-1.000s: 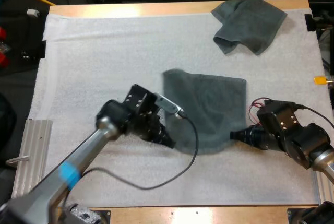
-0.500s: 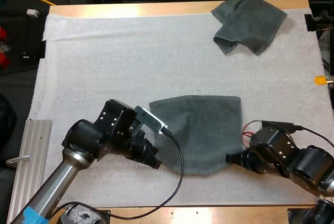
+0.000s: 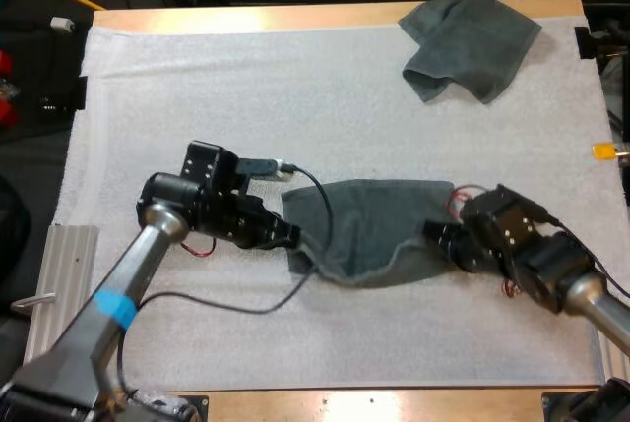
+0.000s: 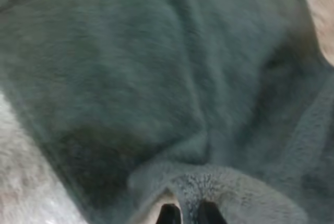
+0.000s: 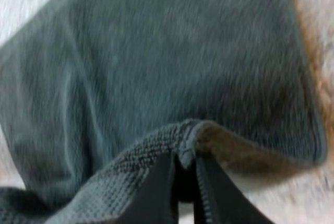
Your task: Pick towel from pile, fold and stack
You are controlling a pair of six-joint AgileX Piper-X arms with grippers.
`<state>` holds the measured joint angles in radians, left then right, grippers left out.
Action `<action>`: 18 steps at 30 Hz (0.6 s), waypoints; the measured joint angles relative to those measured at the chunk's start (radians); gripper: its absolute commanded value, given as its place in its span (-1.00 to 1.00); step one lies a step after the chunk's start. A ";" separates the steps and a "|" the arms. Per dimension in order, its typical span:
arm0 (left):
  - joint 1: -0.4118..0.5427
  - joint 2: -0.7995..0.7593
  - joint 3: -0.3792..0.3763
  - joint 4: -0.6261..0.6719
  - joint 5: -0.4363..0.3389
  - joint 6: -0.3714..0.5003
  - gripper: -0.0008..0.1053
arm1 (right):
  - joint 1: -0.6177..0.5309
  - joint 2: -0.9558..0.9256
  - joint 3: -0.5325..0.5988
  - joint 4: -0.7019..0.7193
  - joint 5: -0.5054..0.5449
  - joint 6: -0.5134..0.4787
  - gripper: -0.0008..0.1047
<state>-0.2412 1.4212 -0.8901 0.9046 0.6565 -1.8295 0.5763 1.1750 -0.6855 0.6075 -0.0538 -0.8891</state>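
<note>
The towel [image 3: 374, 220] lies on my white mat [image 3: 197, 97] a little nearer than the middle, with its near edge lifted and sagging between my two grippers. The crumpled towel [image 3: 471, 46] sits well apart at the far right corner. My left gripper [image 3: 292, 237] reaches in low from the left, its fingers [image 4: 168, 214] pinched on a fold at the towel's edge, and my right gripper [image 3: 434, 234] points back toward it from the other side, its fingers [image 5: 156, 192] clamped on the towel's rolled hem.
</note>
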 measured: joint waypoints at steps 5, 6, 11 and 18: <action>0.020 0.086 0.000 -0.055 0.017 -0.005 -0.98 | -0.057 0.052 0.000 -0.065 -0.005 0.002 -0.99; 0.020 0.097 0.000 -0.065 0.017 -0.007 -0.98 | -0.065 0.059 0.000 -0.076 -0.005 0.003 -0.99; 0.020 0.112 0.002 -0.145 0.016 -0.011 -0.98 | -0.087 0.080 0.000 -0.137 0.016 0.007 -0.99; 0.023 0.112 0.002 -0.183 -0.097 0.007 -0.98 | -0.088 0.086 0.000 -0.156 0.096 0.007 -0.99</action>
<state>-0.2184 1.5331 -0.8881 0.7215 0.5591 -1.8224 0.4884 1.2608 -0.6855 0.4511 0.0422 -0.8822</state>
